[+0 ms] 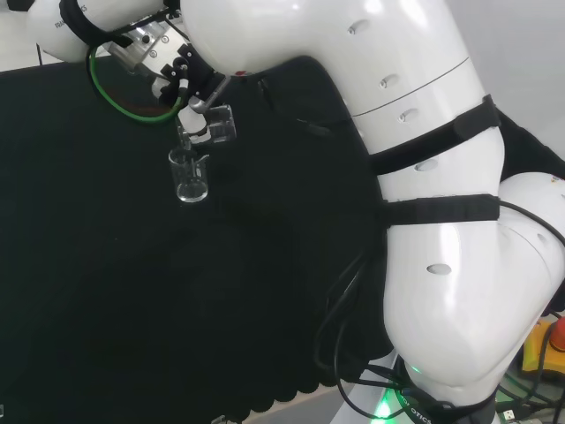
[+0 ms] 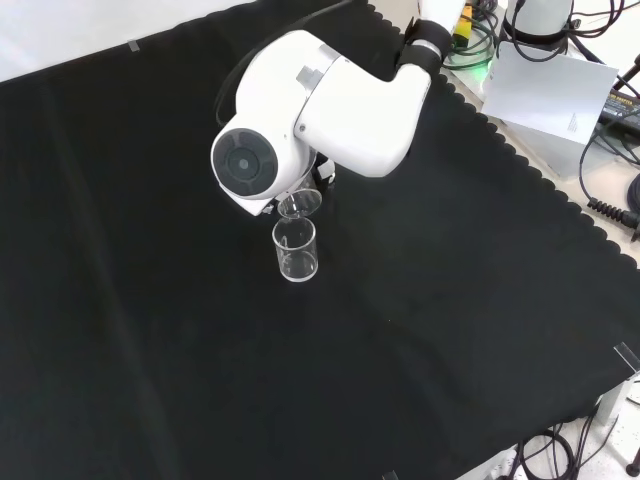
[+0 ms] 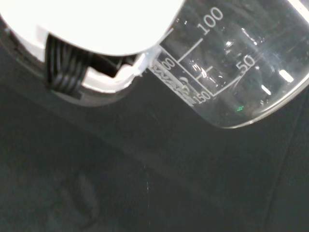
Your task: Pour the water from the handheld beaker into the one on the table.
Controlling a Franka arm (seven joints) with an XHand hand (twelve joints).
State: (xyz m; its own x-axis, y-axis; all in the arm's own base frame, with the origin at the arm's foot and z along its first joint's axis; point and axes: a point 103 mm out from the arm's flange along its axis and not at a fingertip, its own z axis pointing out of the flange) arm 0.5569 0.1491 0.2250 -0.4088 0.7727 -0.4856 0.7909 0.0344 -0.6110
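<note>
In the head view the hand (image 1: 181,71) is curled round a clear beaker (image 1: 218,124) that is tipped far over, its mouth just above a second clear beaker (image 1: 190,175) standing upright on the black cloth. From the front, the tipped beaker (image 2: 299,204) pokes out under the arm's white link (image 2: 300,100), right above the standing beaker (image 2: 296,248). Up close in the wrist view, the held beaker (image 3: 236,63) shows printed marks beside a white part of the hand (image 3: 96,29). I cannot tell how much water either beaker holds.
A green cable (image 1: 119,102) loops by the wrist. The arm's big white links (image 1: 441,177) take up the head view's right. Past the cloth's scalloped edge (image 2: 520,160) lie white paper (image 2: 550,95) and cables (image 2: 610,205).
</note>
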